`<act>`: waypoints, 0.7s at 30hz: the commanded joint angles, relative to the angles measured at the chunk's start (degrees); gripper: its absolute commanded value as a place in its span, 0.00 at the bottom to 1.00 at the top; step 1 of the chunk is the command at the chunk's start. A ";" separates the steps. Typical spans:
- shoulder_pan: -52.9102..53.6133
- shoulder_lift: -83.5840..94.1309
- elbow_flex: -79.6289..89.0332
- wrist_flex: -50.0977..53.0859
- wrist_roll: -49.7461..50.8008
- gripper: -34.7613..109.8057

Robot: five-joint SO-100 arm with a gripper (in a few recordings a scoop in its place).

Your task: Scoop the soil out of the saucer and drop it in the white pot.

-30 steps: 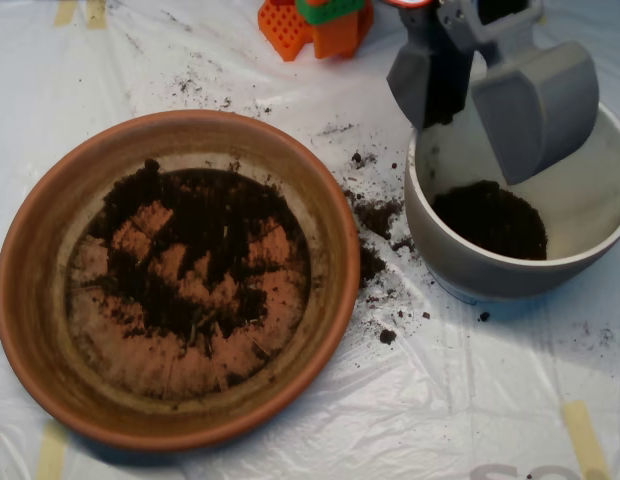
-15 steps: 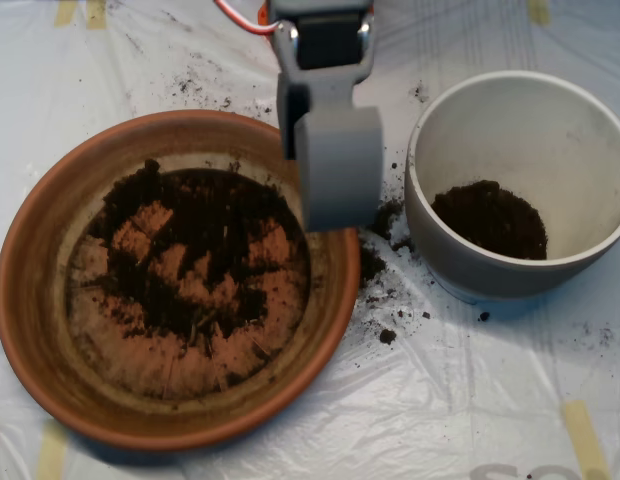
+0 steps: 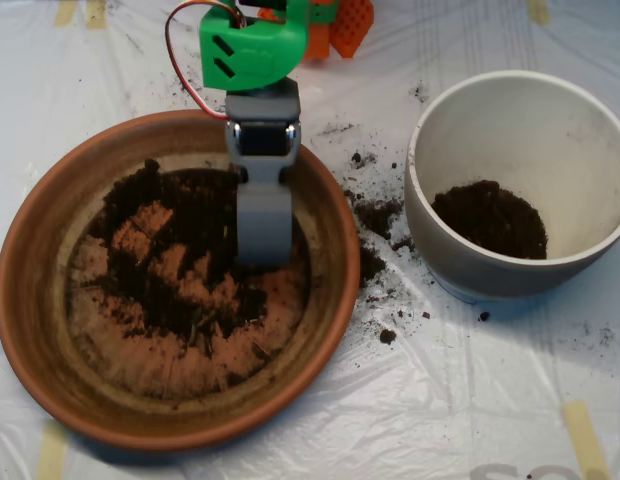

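Plastic-covered table [image 3: 470, 380] — scoop [image 3: 262, 235] lengthwise top-to-bottom, tip down in soil [image 3: 180, 260]

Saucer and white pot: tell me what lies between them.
Overhead view: spilled soil in clumps and crumbs on the clear plastic sheet, between the saucer and the white pot.

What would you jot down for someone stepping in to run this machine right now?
Grey clamshell pincer: down inside the large round terracotta saucer, tip in the dark crumbly soil.
Round white pot: to the right of the saucer, already holding a small mound of soil.
Done: some soil is in the pot.
Left: most soil is still spread across the saucer floor; crumbs also lie on the plastic sheet between the two.
Next, probably: close on a load, lift, carry right, drop it in the pot.
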 commanded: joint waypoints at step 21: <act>10.28 -13.01 -6.50 -4.39 2.46 0.40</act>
